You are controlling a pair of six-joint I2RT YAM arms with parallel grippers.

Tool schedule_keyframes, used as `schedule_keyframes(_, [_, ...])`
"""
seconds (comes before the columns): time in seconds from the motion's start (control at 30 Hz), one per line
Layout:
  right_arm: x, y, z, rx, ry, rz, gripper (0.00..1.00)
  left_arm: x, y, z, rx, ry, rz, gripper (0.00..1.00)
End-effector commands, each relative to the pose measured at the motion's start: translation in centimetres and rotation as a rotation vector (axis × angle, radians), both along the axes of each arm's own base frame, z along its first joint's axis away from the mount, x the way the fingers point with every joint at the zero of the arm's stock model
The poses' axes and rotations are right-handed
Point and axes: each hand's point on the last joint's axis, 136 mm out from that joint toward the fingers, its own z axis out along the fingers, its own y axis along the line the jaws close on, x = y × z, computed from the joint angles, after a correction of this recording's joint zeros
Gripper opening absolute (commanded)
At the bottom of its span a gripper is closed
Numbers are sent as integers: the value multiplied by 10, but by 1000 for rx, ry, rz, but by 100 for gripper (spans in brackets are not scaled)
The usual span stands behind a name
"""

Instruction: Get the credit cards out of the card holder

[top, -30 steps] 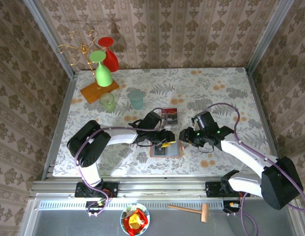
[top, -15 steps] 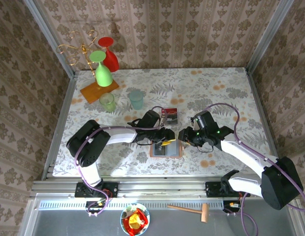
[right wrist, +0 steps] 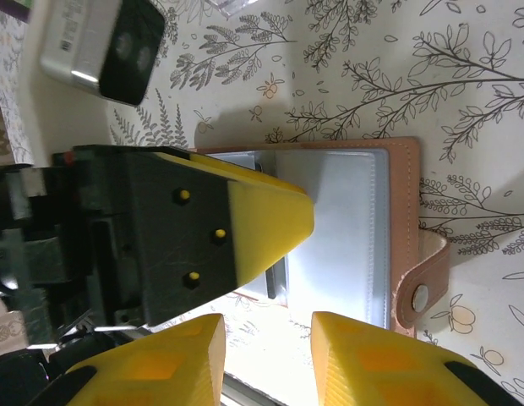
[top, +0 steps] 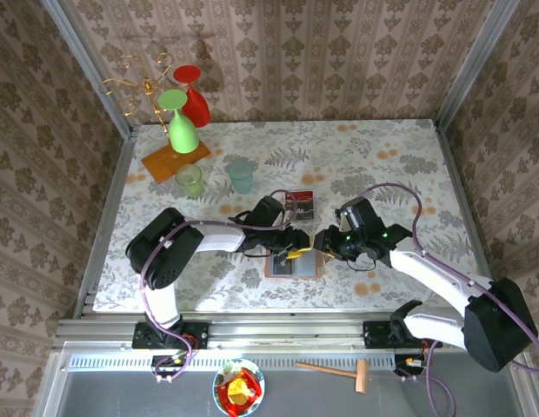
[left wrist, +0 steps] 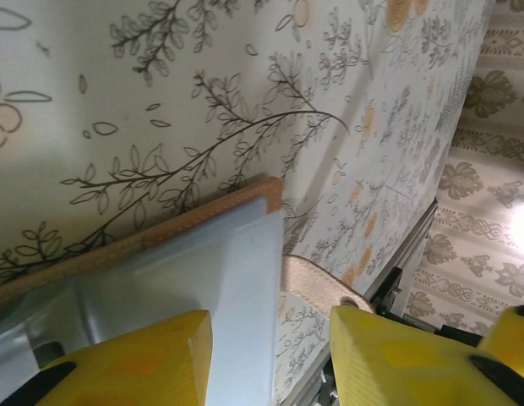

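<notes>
Floral-print surface (top: 382, 156) under both arms, patterned wallpaper on the walls around it. Nearest me, on the grey ledge in front of the bases, I see a wooden mallet (top: 339, 372) and a bowl (top: 238, 388) of bright odds and ends.

Past the rail, the card holder (top: 296, 268) lies open and flat near the front edge of the surface, grey-blue pockets up, its snap tab (right wrist: 418, 292) sticking out to one side. My left gripper (left wrist: 270, 330) is low over it with its fingers spread: one yellow finger over the pocket, the other out past the holder's edge. My right gripper (right wrist: 266, 338) sits opposite, just beside the left one, fingers apart with nothing between them. A dark edge shows under the left finger; I cannot tell whether it is a card.

Just beyond the holder, a clear plastic case lies on the surface, dark with a red band. Farther back stand two tumblers (top: 241, 175), then the rack (top: 176, 161) with a green goblet (top: 181, 122) and a red goblet (top: 193, 100).
</notes>
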Motion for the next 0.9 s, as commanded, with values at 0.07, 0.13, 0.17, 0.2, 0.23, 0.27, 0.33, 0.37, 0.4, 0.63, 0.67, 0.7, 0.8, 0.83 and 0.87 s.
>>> schedule_keyframes(0.07, [-1,-8,12,-19,-32,-35,35,2,-4,5,-30,7,-12,42])
schedule_keyframes(0.13, [-2,-7,11,-11,-26,-33,35,4,-3,8,-35,3,-8,42])
schedule_keyframes(0.17, [-2,-6,10,-7,-23,-33,34,5,-3,10,-38,-2,-5,42])
schedule_keyframes(0.2, [-2,-5,10,-1,-22,-32,34,6,-3,13,-44,-8,-2,42])
schedule_keyframes(0.23, [-2,-4,9,4,-19,-32,34,7,-2,15,-46,-11,1,42])
schedule_keyframes(0.27, [-2,-3,9,12,-18,-30,33,8,-1,18,-50,-16,5,42])
schedule_keyframes(0.33, [-2,1,8,20,-13,-27,32,11,3,24,-56,-30,17,42])
schedule_keyframes(0.37, [-2,3,8,24,-13,-23,32,13,6,25,-56,-35,23,42])
schedule_keyframes(0.4, [-3,5,6,26,-7,-14,31,15,9,28,-56,-40,31,42])
schedule_keyframes(0.63, [-10,32,-10,6,42,70,30,20,30,34,-54,-60,73,42])
schedule_keyframes(0.67, [-12,36,-13,0,52,86,29,21,33,34,-51,-62,79,42])
schedule_keyframes(0.7, [-15,40,-17,-8,62,102,29,22,37,34,-49,-63,85,42])
schedule_keyframes(0.8, [-25,48,-32,-40,102,139,29,23,50,33,-38,-66,106,42])
schedule_keyframes(0.83, [-28,50,-37,-49,114,150,29,23,55,33,-36,-67,112,42])
schedule_keyframes(0.87, [-31,51,-42,-57,126,159,29,23,59,32,-31,-67,118,42])
